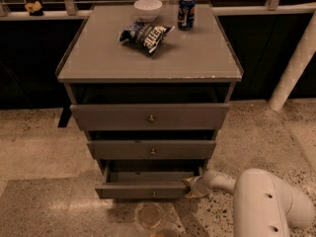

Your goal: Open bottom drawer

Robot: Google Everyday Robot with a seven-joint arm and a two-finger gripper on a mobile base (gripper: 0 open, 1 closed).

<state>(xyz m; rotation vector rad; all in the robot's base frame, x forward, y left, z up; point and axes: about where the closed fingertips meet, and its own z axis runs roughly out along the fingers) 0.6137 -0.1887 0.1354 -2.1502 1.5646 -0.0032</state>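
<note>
Lower centre of frame: bottom drawer [133, 190] stands partly out. The gripper [194, 186] sits at its right front corner, not on the knob [154, 194]; open or closed, cannot tell. Risk: off-centre pull skews drawer, binds it, or contact slips off

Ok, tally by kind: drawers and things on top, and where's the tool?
Drawers: 3 (top drawer, middle drawer, bottom drawer)
Bowl: 1
Can: 1
Chip bag: 1
Total: 6
Tool: at the bottom drawer's right front corner.
</note>
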